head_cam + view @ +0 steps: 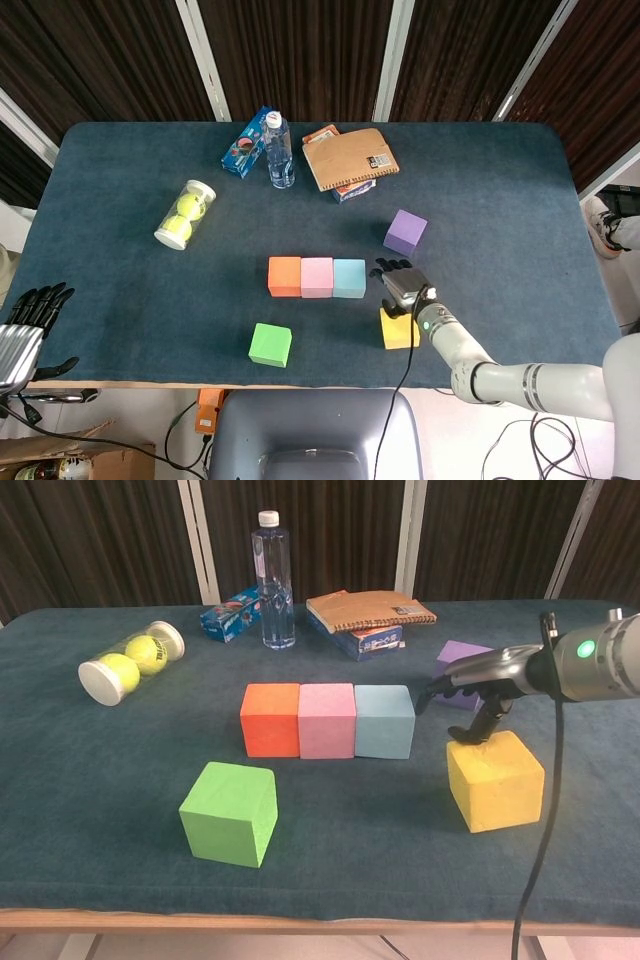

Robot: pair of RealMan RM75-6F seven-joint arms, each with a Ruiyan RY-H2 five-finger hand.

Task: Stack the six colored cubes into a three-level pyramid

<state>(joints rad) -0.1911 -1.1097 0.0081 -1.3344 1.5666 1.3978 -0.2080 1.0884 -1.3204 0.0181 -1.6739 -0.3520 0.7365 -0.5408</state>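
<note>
Orange (284, 276), pink (317, 277) and light-blue (349, 278) cubes sit in a touching row mid-table, seen again as orange (270, 720), pink (327, 720) and light-blue (384, 720). A green cube (271, 344) (230, 812) lies in front of them on the left. The yellow cube (402, 333) (495, 782) lies in front on the right. My right hand (400, 283) (478, 688) hovers over its far edge, fingers spread, thumb tip touching its top. The purple cube (405, 231) (458, 652) stands behind, partly hidden by the hand. My left hand (25, 325) hangs off the table's left front corner, fingers apart and empty.
At the back stand a water bottle (279, 150), a blue box (246, 142) and a brown notebook on a box (350, 158). A clear tube of tennis balls (185, 214) lies at the left. The table's front edge (300, 918) runs just below the green and yellow cubes.
</note>
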